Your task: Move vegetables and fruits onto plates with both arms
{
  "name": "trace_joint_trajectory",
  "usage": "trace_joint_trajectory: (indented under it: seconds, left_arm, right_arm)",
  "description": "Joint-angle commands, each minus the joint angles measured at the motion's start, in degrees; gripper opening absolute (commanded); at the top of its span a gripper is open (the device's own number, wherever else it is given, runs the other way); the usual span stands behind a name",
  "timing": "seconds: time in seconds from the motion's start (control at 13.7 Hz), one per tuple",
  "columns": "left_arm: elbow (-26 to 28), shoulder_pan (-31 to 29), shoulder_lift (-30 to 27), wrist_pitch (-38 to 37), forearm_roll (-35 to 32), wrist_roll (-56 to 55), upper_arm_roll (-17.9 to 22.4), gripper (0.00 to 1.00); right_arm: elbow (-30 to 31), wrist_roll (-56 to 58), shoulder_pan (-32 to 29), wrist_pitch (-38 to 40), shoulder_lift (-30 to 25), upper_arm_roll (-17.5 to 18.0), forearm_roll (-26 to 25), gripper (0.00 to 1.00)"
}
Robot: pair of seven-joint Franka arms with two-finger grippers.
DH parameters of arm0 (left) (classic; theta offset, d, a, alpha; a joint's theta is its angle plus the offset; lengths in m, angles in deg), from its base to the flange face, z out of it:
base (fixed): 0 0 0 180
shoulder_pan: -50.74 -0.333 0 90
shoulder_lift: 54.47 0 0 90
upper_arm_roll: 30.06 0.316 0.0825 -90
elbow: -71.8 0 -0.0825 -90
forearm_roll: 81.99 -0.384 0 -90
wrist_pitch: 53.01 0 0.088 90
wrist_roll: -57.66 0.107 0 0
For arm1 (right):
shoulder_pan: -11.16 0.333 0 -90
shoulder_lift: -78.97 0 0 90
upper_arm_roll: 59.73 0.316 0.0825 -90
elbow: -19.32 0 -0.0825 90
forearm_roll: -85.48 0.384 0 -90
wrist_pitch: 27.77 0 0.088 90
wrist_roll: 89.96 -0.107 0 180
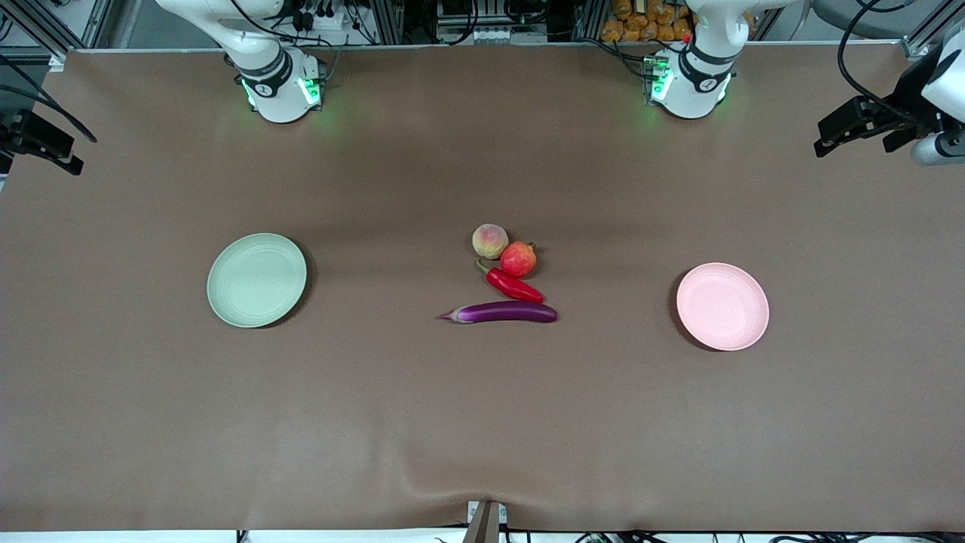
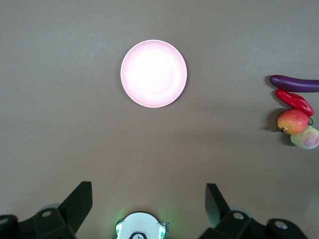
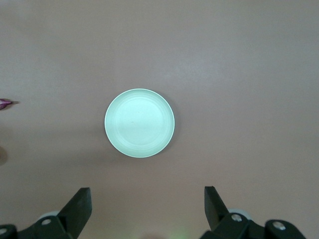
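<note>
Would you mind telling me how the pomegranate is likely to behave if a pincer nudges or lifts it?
The pomegranate is round, so it would probably roll if nudged. It appears to touch the peach and the chili pepper, so a push may well shift them too. Its smooth curved skin could slip between narrow fingers; a grip across its widest part seems safest.

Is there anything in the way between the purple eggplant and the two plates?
Nothing visible is. The eggplant lies mid-table with bare tablecloth running to the green plate at the right arm's end and to the pink plate at the left arm's end. The chili only sits beside it.
</note>
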Motion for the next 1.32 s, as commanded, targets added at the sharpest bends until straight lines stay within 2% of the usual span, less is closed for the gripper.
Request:
trace_joint_trajectory:
  seconds: [0.0,0.37,0.66,0.8,1.02,1.24]
  left_arm:
    - [-1.57,-0.32,0.71,-1.37,0.10,0.77,-0.21,1.00]
    - [-4.02,0.12,2.90,-1.46,-1.39,0.86,-0.38,1.00]
    - [-3.41,0.64,5.62,0.38,-0.34,-0.37,-1.34,1.00]
    - [-2.37,1.08,9.05,5.03,-0.16,-3.52,-2.14,1.00]
    - [2.72,4.58,13.61,14.68,-0.08,-14.14,-3.45,1.00]
    - [3.88,10.29,20.90,24.18,-0.16,-31.16,-3.72,1.00]
  right_arm:
    - [1.01,0.48,-0.13,-1.07,-1.52,1.84,-0.65,1.00]
    - [1.10,0.47,0.22,-1.08,-1.08,1.85,-0.03,1.00]
    - [0.92,0.47,0.14,-0.46,-1.08,1.67,0.06,1.00]
    - [0.92,0.47,0.31,0.50,-1.08,1.85,0.06,1.00]
    - [0.83,0.39,0.31,0.50,-1.08,1.94,0.49,1.00]
    - [0.83,0.39,0.40,1.29,-1.16,2.02,0.93,1.00]
